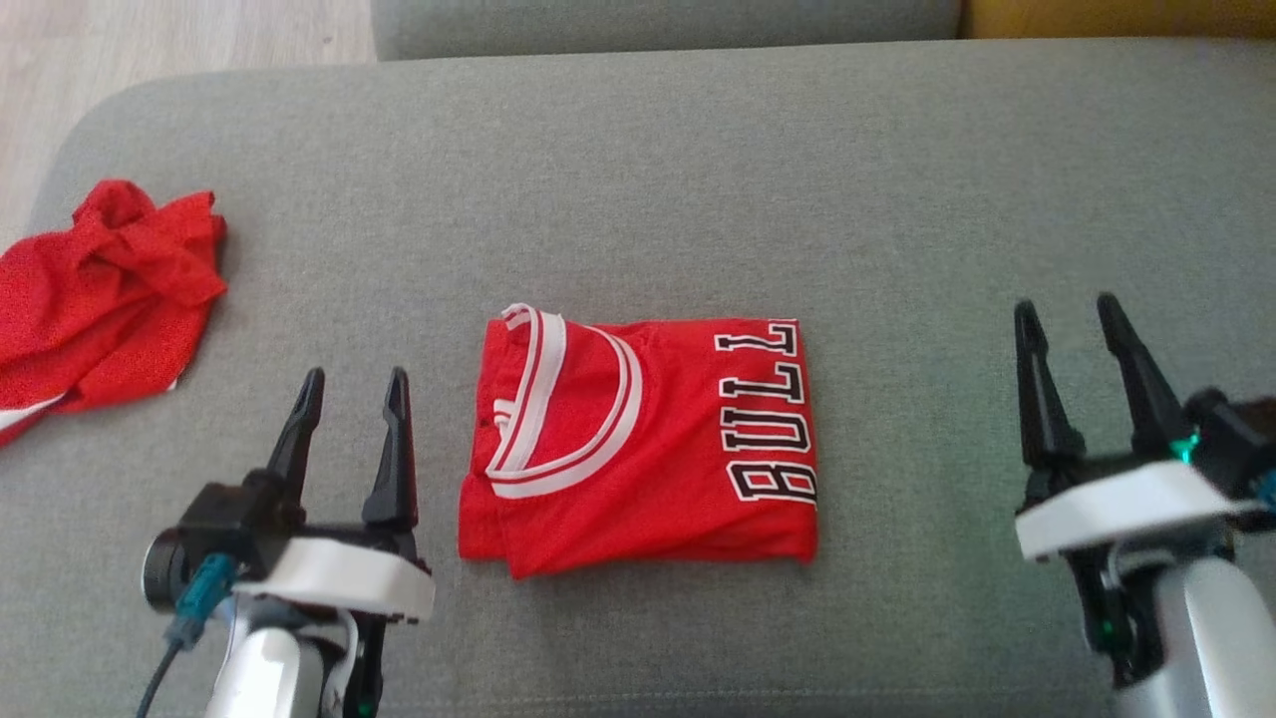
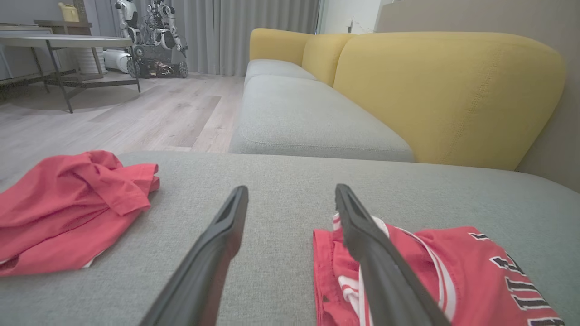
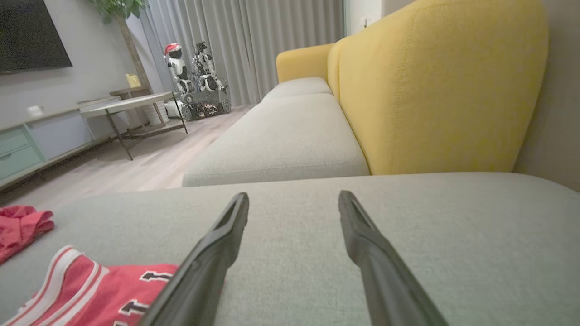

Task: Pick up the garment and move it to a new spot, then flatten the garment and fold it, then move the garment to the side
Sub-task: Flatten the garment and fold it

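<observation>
left gripper [image 1: 356, 374]: lower left of the frame, matt black body
left fingers [image 1: 397, 449]: two, long, black, tapering to points
left plate [image 1: 344, 583]: white, curved, glossy
teal connector [image 1: 204, 586]: plugged into the black housing, dark cable [image 1: 158, 680] trailing to the bottom edge
left forearm [image 1: 264, 668]: silver-white, rounded
right gripper [image 1: 1066, 301]: lower right, same black build
right plate [image 1: 1126, 504]: white, thick-edged
green stud [image 1: 1184, 447]: small, shiny
right forearm [image 1: 1206, 638]: pale silver

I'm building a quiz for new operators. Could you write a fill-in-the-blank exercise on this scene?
1. The folded jersey lies on a ____ cushion.
2. The left tool and the right tool both stand ____.
3. The crumpled red garment lies on the robot's ____ side of the jersey.
4. The colour of the backrest is ____.

Missing words: grey; open; left; yellow.
</observation>
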Available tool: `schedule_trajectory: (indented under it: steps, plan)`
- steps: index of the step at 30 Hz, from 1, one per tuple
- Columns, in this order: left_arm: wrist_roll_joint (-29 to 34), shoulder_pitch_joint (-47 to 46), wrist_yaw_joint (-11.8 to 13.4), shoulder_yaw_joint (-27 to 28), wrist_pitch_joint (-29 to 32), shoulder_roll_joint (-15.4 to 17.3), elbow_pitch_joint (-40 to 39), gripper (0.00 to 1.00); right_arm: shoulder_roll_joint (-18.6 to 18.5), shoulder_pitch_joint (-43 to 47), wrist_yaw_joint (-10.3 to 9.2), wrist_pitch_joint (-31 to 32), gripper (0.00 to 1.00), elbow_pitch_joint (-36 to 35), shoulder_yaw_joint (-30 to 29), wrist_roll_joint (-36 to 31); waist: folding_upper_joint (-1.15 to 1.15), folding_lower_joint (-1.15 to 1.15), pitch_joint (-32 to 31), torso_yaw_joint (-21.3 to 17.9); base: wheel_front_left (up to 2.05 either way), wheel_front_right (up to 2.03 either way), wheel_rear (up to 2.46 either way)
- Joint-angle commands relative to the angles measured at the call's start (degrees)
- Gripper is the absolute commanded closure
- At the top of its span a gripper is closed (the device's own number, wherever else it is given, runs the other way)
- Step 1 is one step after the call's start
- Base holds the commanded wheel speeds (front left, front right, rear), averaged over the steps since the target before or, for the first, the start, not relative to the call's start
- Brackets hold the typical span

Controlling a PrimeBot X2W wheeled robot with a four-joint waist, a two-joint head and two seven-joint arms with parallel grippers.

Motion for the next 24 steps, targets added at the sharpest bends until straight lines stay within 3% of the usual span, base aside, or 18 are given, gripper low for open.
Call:
schedule_trajectory:
  steps: [1,9,24]
  plan:
    - [0.48,-0.02,-0.02,2.39,-0.7,1.23,-1.84,0.0,-0.14,0.74,-0.05,0.92,0.0,-3.65,0.5,-1.07,0.0,0.0,-0.63,-0.39,0.0,0.0,0.0]
    - [0.72,3.28,0.81,2.78,-0.61,2.29,-2.22,0.0,1.13,5.89,-0.05,2.95,0.0,-8.3,-0.05,-2.8,0.0,0.0,-3.6,-1.34,0.0,0.0,0.0]
    - [-0.58,8.97,1.47,2.58,1.8,3.19,-4.56,0.0,2.21,11.48,-0.05,4.41,0.0,-9.33,0.78,-2.99,0.0,0.0,-8.06,-1.1,0.0,0.0,0.0]
